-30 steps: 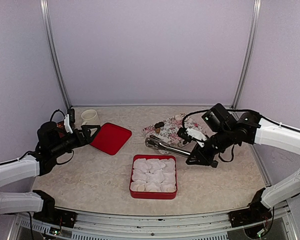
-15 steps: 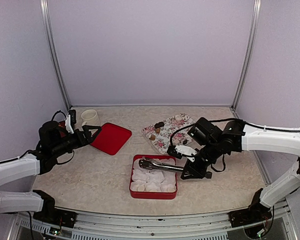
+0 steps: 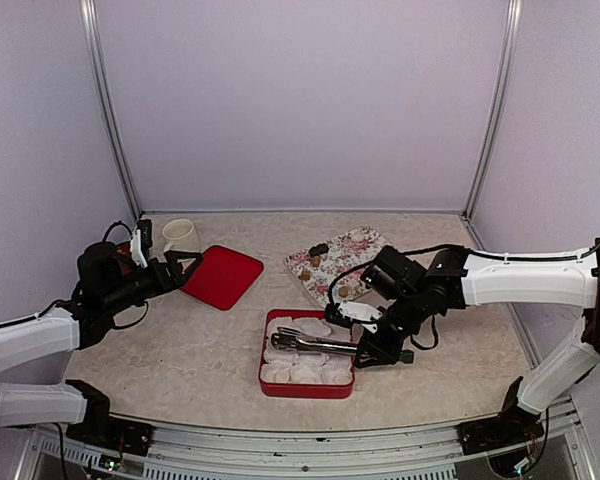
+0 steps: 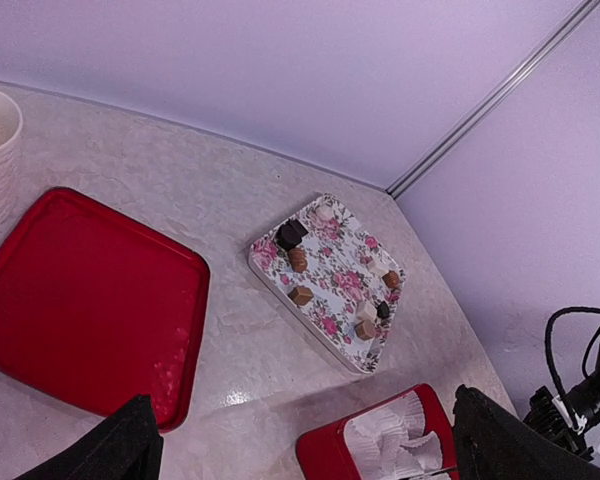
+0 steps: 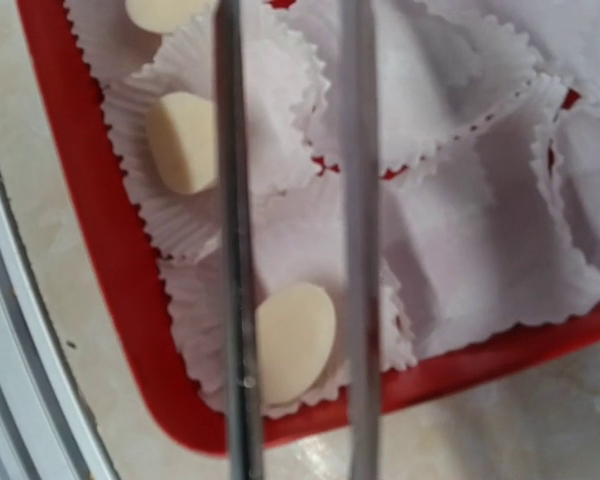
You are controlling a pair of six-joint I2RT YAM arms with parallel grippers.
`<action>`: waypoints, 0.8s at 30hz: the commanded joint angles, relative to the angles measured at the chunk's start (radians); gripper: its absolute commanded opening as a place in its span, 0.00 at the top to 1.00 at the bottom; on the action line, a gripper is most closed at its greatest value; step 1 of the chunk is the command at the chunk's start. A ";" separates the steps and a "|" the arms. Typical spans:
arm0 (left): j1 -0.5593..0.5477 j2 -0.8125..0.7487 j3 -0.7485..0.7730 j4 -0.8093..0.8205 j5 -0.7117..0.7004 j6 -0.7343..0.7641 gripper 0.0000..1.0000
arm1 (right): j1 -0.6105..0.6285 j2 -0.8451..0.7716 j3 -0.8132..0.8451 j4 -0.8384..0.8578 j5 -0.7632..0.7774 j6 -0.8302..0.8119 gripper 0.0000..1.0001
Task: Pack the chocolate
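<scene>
Dark and tan chocolates (image 4: 300, 294) lie on a floral tray (image 4: 335, 290), which also shows in the top view (image 3: 352, 247). The red box (image 3: 270, 385) holds white paper cups (image 5: 450, 210). Cream-coloured pieces (image 5: 292, 340) sit in three cups along its edge. My right gripper (image 3: 375, 348) is shut on metal tongs (image 3: 315, 343), which reach left over the box. In the right wrist view the two tong arms (image 5: 230, 250) stand apart just above the cups, their tips out of frame. My left gripper (image 3: 185, 265) is open and empty above the red lid (image 4: 80, 300).
A white mug (image 3: 179, 233) stands at the back left, behind the lid. The floral tray lies behind the box, to the right of the lid. The metal front rail (image 5: 20, 420) runs just beyond the box's near edge.
My right arm has swung left and toward the front, carrying the tongs from beside the floral tray to over the red box. The left arm has not moved.
</scene>
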 commanded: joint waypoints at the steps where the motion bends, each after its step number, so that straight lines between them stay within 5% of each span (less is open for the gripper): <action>1: 0.008 -0.009 0.024 -0.005 -0.001 0.015 0.01 | 0.012 0.021 0.018 0.031 -0.026 -0.012 0.78; 17: 0.008 0.006 0.025 0.000 -0.009 0.020 0.01 | 0.012 0.050 0.032 0.032 -0.040 -0.021 0.64; 24: 0.008 0.012 0.025 0.004 -0.009 0.018 0.01 | 0.011 0.014 0.039 0.015 -0.017 -0.013 0.67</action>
